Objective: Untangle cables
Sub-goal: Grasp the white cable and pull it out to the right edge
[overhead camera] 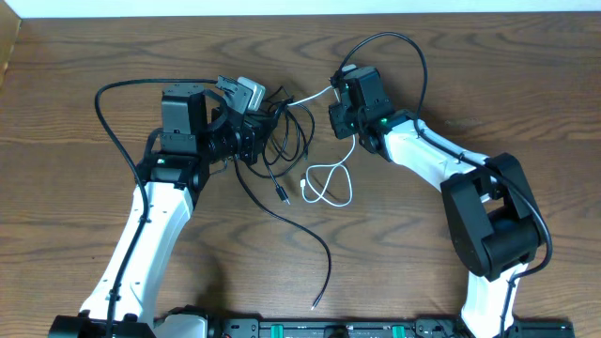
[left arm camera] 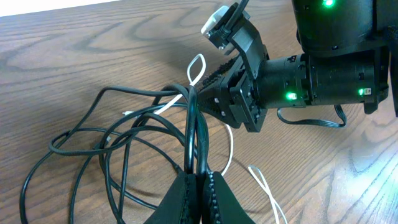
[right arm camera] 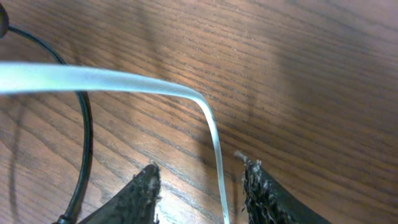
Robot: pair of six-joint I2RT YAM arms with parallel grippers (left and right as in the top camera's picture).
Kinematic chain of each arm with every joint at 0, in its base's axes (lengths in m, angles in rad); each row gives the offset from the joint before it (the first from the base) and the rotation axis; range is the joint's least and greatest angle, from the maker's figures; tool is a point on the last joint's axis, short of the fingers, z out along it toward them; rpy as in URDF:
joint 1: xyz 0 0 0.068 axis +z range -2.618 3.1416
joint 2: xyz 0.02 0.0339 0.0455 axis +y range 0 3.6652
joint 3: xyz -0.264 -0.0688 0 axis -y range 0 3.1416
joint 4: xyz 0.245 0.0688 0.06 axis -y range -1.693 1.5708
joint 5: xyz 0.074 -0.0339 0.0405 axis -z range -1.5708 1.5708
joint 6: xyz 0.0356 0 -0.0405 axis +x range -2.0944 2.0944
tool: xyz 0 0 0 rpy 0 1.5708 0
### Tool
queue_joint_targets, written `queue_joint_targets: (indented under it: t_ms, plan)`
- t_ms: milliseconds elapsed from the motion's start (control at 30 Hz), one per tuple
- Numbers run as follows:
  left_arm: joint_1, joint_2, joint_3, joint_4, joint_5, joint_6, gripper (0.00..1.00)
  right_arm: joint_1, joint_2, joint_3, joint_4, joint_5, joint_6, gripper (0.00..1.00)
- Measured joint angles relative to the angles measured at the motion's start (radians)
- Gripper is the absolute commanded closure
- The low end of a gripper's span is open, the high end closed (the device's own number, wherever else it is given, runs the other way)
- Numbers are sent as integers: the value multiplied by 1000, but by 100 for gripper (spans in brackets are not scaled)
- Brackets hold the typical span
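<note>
A tangle of black cables (overhead camera: 286,131) lies at the table's middle, with one long black end trailing toward the front (overhead camera: 319,272). A white cable (overhead camera: 329,183) loops just right of the tangle and runs up past my right gripper (overhead camera: 338,120). My left gripper (left arm camera: 199,186) is shut on two strands of the black cables (left arm camera: 193,130), which rise from its tips; in the overhead view it (overhead camera: 259,143) sits at the tangle's left side. In the right wrist view the white cable (right arm camera: 214,143) passes between the parted fingers of my right gripper (right arm camera: 199,169), nearer the right finger.
The right arm's gripper body (left arm camera: 249,87) sits just right of the tangle, facing my left gripper. Thick black arm cords arc above both wrists (overhead camera: 394,42). A black rail (overhead camera: 310,329) runs along the front edge, and the wooden table (overhead camera: 526,84) extends to the right.
</note>
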Motion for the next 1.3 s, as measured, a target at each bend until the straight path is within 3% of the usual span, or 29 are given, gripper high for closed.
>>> queue_joint_targets:
  t_ms: [33, 133, 333, 500, 533, 567, 600, 633, 800, 1033, 1300]
  plan:
    - [0, 0, 0, 0, 0, 0, 93, 0, 2, 0, 9, 0, -2, 36]
    - [0, 0, 0, 0, 0, 0, 93, 0, 5, 0, 38, 2, -10, 20]
    - [0, 0, 0, 0, 0, 0, 93, 0, 29, 0, 84, 1, -22, 21]
    - [0, 0, 0, 0, 0, 0, 93, 0, 70, 0, 127, 1, -27, 30]
    - [0, 0, 0, 0, 0, 0, 93, 0, 81, 0, 134, 0, -28, 38]
    - [0, 0, 0, 0, 0, 0, 93, 0, 89, 0, 137, 1, -32, 54]
    - [0, 0, 0, 0, 0, 0, 93, 0, 100, 0, 138, 1, -33, 86]
    - [0, 0, 0, -1, 0, 0, 93, 0, 104, 0, 138, 0, -32, 99]
    - [0, 0, 0, -1, 0, 0, 93, 0, 111, 0, 119, 1, -31, 99]
    - [0, 0, 0, -3, 0, 0, 93, -2, 70, 2, -58, 3, -31, 99]
    - [0, 0, 0, -4, -4, 0, 92, -8, -229, 0, -329, 147, -31, 99]
